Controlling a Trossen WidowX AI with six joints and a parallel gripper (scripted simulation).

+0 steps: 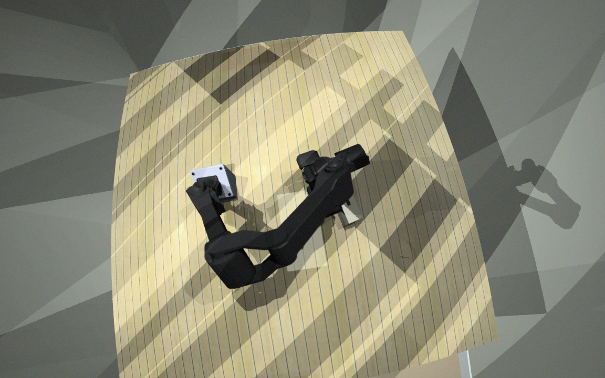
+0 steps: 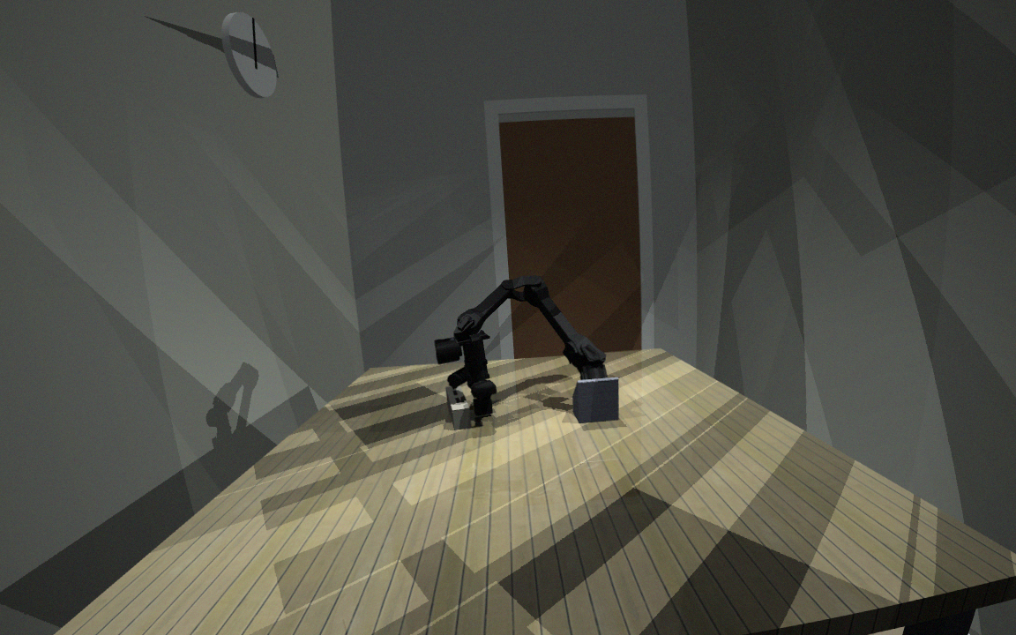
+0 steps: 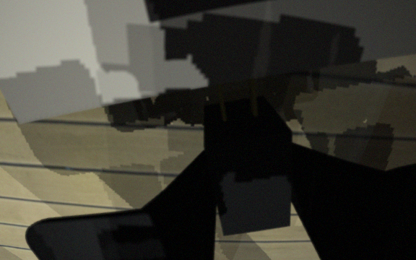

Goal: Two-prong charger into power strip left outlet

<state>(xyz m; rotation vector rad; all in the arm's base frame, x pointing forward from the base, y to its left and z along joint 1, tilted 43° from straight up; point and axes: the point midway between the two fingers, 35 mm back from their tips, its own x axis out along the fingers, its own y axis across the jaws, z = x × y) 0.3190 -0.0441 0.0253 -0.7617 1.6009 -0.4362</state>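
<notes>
The black charger [image 3: 248,141] shows in the wrist view, upright between the two black fingers, with its two thin brass prongs [image 3: 253,102] pointing toward the power strip. My gripper [image 3: 241,152] [image 2: 481,416] is shut on the charger, low over the table. The pale grey power strip [image 3: 42,43] [image 1: 351,215] [image 2: 459,416] lies just beyond the prongs. The prong tips are at the strip's shaded near edge; I cannot tell whether they touch it. The outlets are not readable under the dark shadow. In the top view the arm hides the charger and much of the strip.
The arm base stands by a screwed, pale bluish block [image 1: 229,180] [image 2: 598,400] on the striped wooden table [image 1: 257,117] [image 2: 543,505]. A pale square patch [image 1: 309,256] lies under the arm. Strong shadow bands cross the table and strip.
</notes>
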